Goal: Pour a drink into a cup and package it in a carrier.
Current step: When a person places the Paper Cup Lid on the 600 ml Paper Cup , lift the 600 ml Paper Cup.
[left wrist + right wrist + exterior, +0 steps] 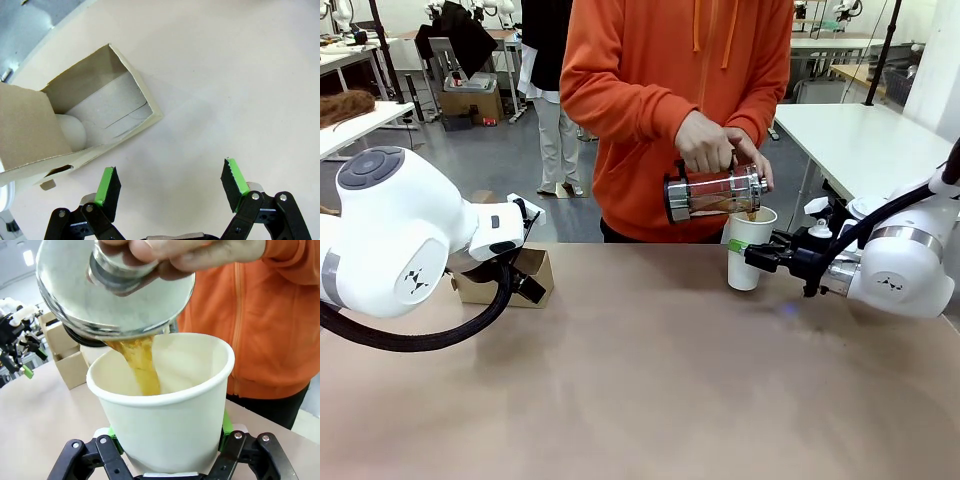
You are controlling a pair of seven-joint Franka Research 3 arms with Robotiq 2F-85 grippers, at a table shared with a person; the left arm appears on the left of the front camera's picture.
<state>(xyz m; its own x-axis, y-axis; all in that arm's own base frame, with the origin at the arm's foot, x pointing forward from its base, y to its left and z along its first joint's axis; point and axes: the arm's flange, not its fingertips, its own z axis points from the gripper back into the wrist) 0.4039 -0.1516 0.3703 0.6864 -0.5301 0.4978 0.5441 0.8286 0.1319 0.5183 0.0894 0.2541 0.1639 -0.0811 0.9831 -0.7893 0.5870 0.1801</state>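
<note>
Right claw (752, 258) horizontal around cup (756, 224)

Drink (142, 365) into cup (165, 425); carrier (30, 120) well apart

**Left tool spread open, right tool clamped**

The left arm (410, 240) is extended in from the left edge, with its bulky wrist joint held low over the worktop (225, 75). The left tool (170, 175) is pointed down at that surface. Its jaws are spread wide and nothing is held between the green pads (106, 182). The right arm (905, 265) is extended in from the right side, its wrist roughly level. The right tool (748, 252) is turned sideways and closed on the cup (752, 225), which is pinched at opposite sides of its wall.
</note>
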